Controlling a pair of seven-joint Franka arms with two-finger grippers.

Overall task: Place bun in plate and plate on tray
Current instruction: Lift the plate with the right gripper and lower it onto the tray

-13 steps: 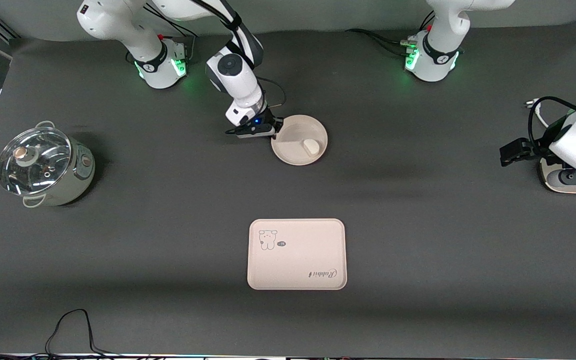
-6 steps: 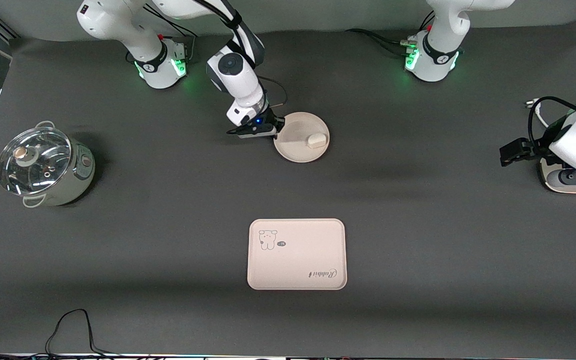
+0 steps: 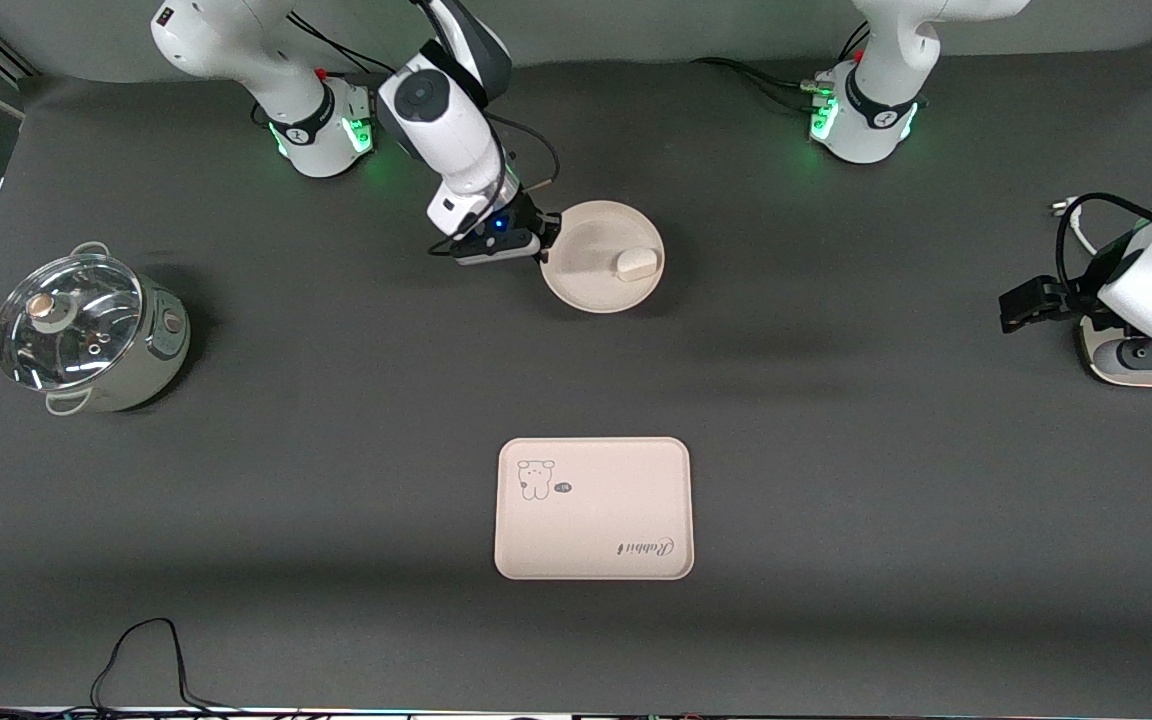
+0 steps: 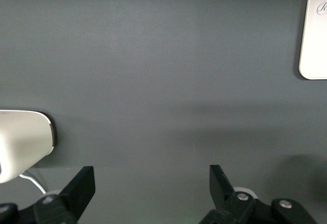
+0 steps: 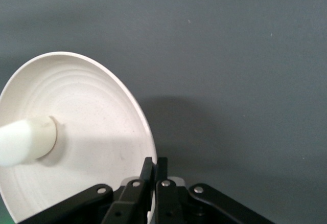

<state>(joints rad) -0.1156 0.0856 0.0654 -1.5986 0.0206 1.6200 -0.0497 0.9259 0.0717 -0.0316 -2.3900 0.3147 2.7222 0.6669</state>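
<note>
Right claw [image 3: 548, 245] — fingers pinched together, wrist angled downward; left claw [image 3: 1021, 305] — spread wide, arm waiting.

**Even overhead light, soft shadows on a dark mat**

Diffuse light from above leaves the matte charcoal table cover [image 3: 836, 420] evenly lit, crossed by faint darker bands. The glass-lidded cream-white pot [image 3: 86, 330] carries bright glare spots. Green lamps glow at both arm bases. In the right wrist view the round cream-beige plate [image 5: 97, 132] casts a soft shadow.
</note>
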